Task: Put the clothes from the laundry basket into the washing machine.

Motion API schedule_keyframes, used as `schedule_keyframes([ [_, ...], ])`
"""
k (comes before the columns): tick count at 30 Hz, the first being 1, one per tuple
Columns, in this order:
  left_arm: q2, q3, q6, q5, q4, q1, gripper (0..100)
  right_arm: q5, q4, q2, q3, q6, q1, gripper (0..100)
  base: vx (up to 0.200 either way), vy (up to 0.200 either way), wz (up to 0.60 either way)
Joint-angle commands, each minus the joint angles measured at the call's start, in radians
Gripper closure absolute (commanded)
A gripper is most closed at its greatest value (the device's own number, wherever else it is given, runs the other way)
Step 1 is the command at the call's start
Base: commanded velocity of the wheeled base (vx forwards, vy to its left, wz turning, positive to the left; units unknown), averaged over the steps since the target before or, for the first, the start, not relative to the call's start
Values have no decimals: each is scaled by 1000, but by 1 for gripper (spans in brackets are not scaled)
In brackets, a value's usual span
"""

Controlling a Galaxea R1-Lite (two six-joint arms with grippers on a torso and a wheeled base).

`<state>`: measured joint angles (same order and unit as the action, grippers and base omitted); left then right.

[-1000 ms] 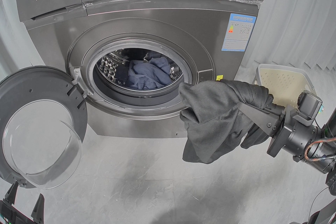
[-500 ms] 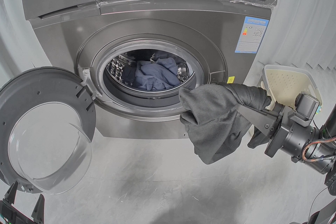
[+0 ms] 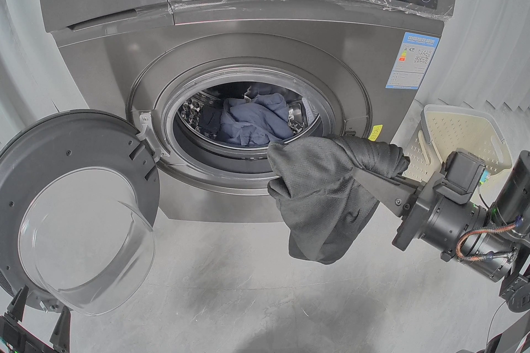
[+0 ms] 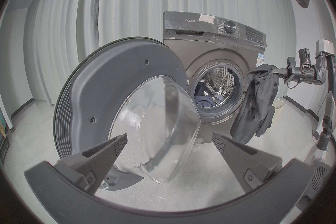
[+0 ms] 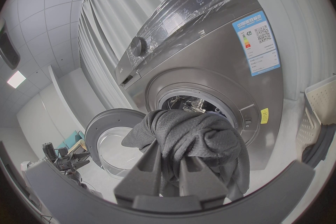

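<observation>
Right now the dark grey garment [image 3: 323, 194] hangs in the air just in front of the washing machine [image 3: 248, 39], at the lower right of its round opening. Whether the cloth touches the rim I cannot tell. It is bunched at the top and droops in a loose fold, clear of the floor [image 3: 232, 282]. The right gripper [image 3: 367, 180] holds it from the right, its jaws clenched on the bunched upper part with cloth draped over them. Inside the drum lies a heap of blue clothes [image 3: 254, 119]. The machine's door [image 3: 72, 194] stands swung wide open to the left, its clear bowl facing outward. To the right of the machine, behind the right arm, the cream laundry basket [image 3: 461, 130] sits on the floor against the machine's side. Down low on the left, well apart from the garment, the left gripper [image 4: 168, 136] hangs near the open door with its jaws spread and nothing between them.
</observation>
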<state>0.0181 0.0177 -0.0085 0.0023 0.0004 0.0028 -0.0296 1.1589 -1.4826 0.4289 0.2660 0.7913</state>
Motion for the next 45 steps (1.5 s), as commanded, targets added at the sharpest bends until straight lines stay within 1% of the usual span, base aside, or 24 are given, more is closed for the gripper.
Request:
schedule_keyframes([
  [1, -15, -18, 2, -5, -2, -1, 0, -3, 1, -38, 11, 2, 6, 100, 0, 0, 0],
  [4, -17, -18, 4, -8, -2, 0, 0, -3, 1, -41, 11, 2, 6, 100, 0, 0, 0],
  [8, -15, -18, -4, -8, 0, -1, 0, -3, 2, -47, 11, 7, 6, 100, 0, 0, 0],
  [14, -15, -18, 1, -8, 0, -1, 0, -1, 2, -48, 11, 13, 6, 100, 0, 200, 0],
  [24, -15, -18, 1, -8, 0, -1, 0, -3, 2, -45, 5, 13, 6, 100, 0, 0, 0],
  [28, -15, -18, -4, -7, 0, -1, 0, -3, 2, -45, 4, 13, 6, 100, 0, 0, 0],
  [35, -15, -18, -2, -7, 0, 0, 0, -1, 2, -50, 7, 12, 9, 100, 0, -200, 0],
  [42, -15, -18, -1, -7, 0, -1, 0, -1, 2, -62, 13, 10, 39, 100, 0, 0, 0],
  [45, -15, -18, -1, -5, -2, 2, 0, -3, 24, -70, 8, 9, 43, 100, 0, 0, 0],
])
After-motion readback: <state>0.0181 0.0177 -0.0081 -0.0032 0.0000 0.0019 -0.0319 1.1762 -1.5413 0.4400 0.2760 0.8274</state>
